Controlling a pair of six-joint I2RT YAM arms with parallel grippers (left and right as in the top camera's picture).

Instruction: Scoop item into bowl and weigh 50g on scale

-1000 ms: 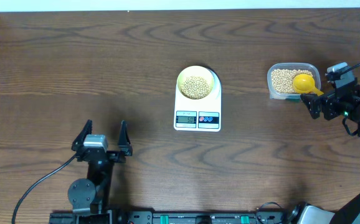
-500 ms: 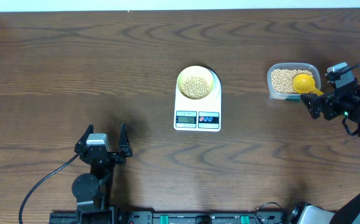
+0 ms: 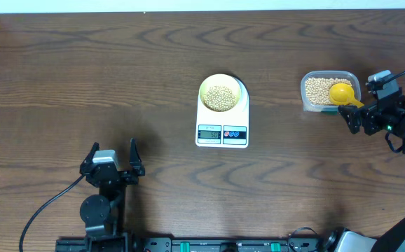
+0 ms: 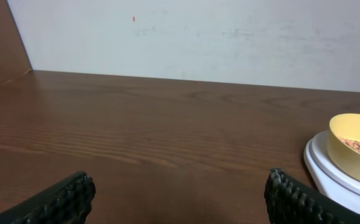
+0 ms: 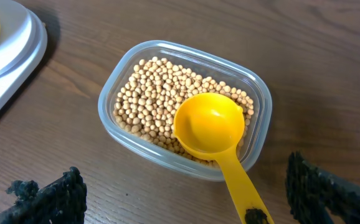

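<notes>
Beans (image 3: pixel 221 96) show in two spots on my feed. Far left, my left hand (image 3: pixel 113 148) hangs spread wide above the counter (image 3: pixel 62 84). At centre, the bowl (image 3: pixel 203 89) of them stands on the scale (image 3: pixel 221 133). Further right, more fill the clear tub (image 3: pixel 304 94) under the yellow scoop (image 3: pixel 341 92), its handle between my right hand's (image 5: pixel 186 186) released fingers.

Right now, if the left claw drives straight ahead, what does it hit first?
Nothing, seemingly: bare brown wooden table ahead of the left claw; the flat white scale sits off right.
</notes>
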